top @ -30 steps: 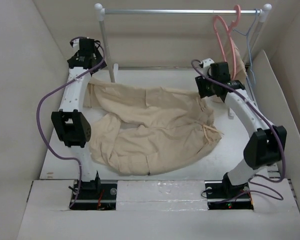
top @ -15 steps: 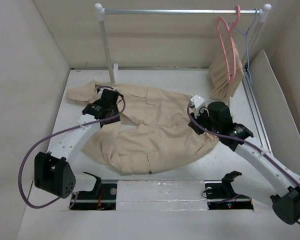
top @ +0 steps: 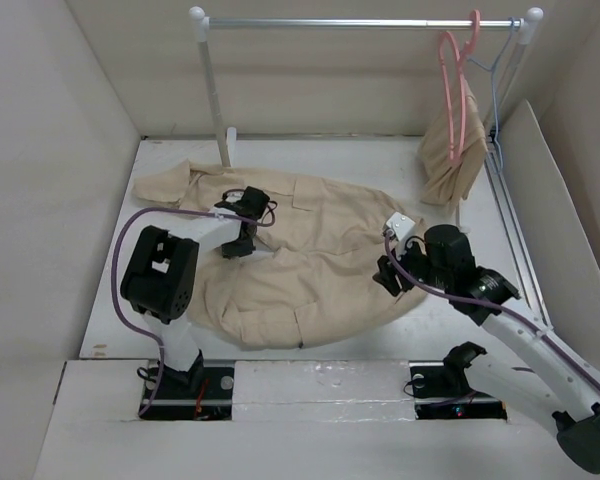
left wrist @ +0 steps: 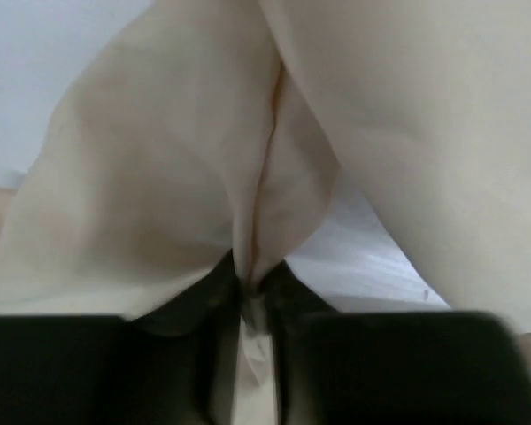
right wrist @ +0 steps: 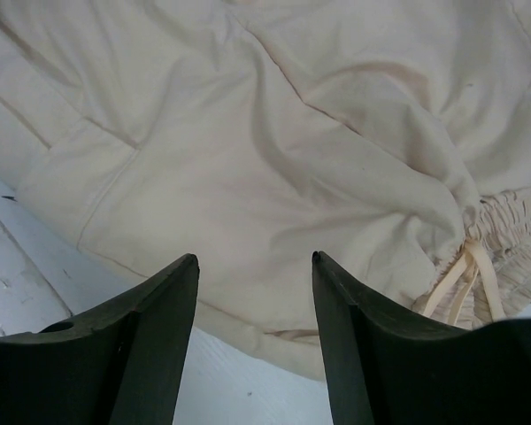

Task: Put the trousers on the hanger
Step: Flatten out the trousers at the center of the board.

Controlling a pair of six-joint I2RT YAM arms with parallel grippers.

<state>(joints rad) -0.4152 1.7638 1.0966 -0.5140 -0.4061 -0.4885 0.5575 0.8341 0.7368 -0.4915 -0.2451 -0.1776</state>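
The beige trousers [top: 310,250] lie spread over the white table, one leg reaching to the far left. My left gripper [top: 238,240] rests on their left part; in the left wrist view it [left wrist: 252,276] is shut on a raised fold of the trousers [left wrist: 186,159]. My right gripper [top: 389,277] hovers over the trousers' right edge. In the right wrist view it [right wrist: 253,260] is open with nothing between its fingers, over the cloth [right wrist: 248,133] and close to the waist drawstring [right wrist: 465,276]. The pink hanger [top: 448,70] hangs on the rail at the back right.
A smaller bunched beige cloth [top: 445,150] hangs under the pink hanger, with a thin wire hanger [top: 495,85] beside it. The rail [top: 360,22] stands on white posts [top: 214,100] at the back. Walls enclose the table on the left, right and back.
The left arm has come down from a raised pose onto the trousers, which now lie flatter. The left gripper has shut on a fold; the right gripper moved toward the near right edge.
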